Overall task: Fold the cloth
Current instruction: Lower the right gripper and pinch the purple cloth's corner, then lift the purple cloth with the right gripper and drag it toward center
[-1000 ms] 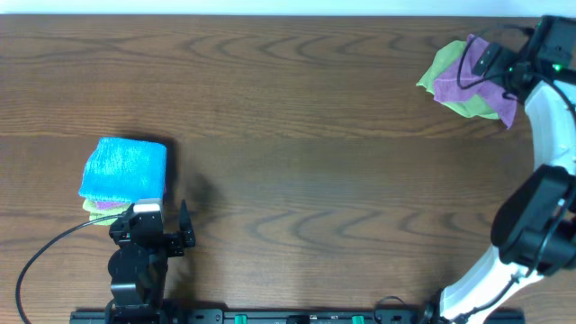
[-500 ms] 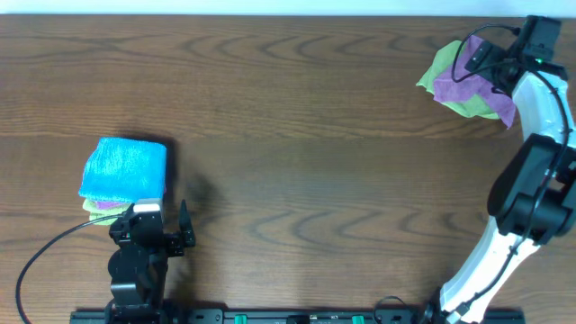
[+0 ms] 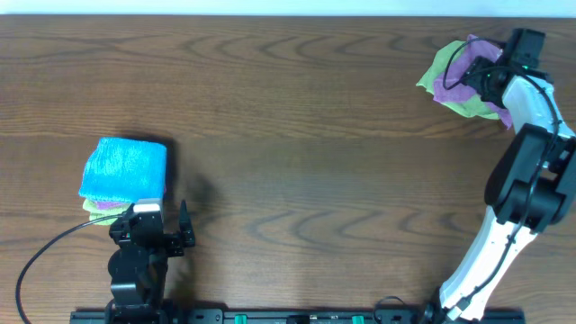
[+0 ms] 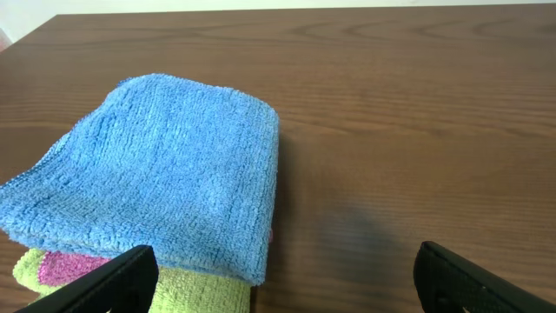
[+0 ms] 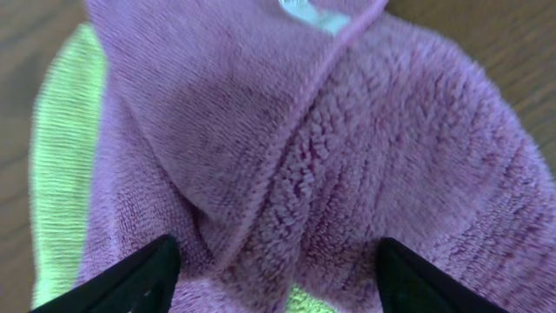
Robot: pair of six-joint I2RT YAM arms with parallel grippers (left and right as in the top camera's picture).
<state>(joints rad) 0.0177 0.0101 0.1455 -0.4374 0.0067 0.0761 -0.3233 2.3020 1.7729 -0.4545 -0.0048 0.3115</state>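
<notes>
Loosely bunched, the cloth (image 5: pixel 347 174) lies atop a lime-green cloth (image 5: pixel 61 156).

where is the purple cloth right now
Overhead, the purple cloth lies crumpled at the far right corner of the table, on the lime-green cloth, with the right gripper over it.

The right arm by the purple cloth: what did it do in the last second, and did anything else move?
The right arm's fingers swung left over the purple cloth and now sit on either side of its raised fold, not yet gripping. The cloth itself, the blue cloth and the left fingers stayed put.
</notes>
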